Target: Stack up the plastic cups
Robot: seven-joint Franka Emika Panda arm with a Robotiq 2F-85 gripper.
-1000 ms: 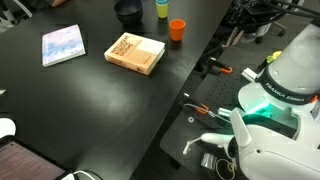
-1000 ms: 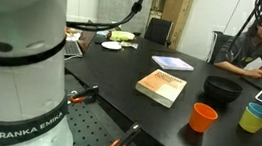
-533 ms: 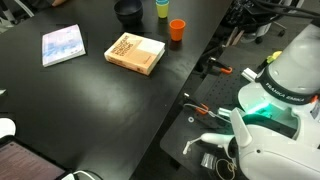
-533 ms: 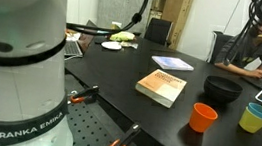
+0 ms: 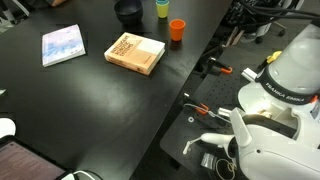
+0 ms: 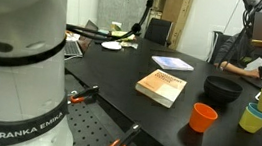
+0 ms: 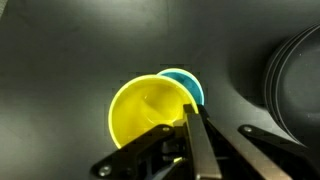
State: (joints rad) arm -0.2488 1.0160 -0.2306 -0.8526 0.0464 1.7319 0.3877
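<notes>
Holding: the fingers (image 7: pixel 195 140) are pressed narrow on the near wall of a yellow cup (image 7: pixel 145 118), pinching it at the rim.
Yellow cup: small, tapered, shiny plastic, mouth up; in the wrist view it covers part of the blue cup.
Blue cup (image 7: pixel 190 85): it sits inside another cup on the dark counter (image 6: pixel 120 77), partly under the held cup and near the dark bowl (image 6: pixel 222 89). In an exterior view a yellow-green cup body shows below its rim.
Orange cup (image 6: pixel 203 117): upright and alone on the counter, near the others but apart from them.
Step, as I judge: nesting the held cup into the blue one.
Advice: first centre the yellow cup over the blue mouth, because it sits off to one side. Hold it level and lower it slowly. Open only when it is seated, since light plastic tips easily and the finger inside the rim may drag it on leaving.
</notes>
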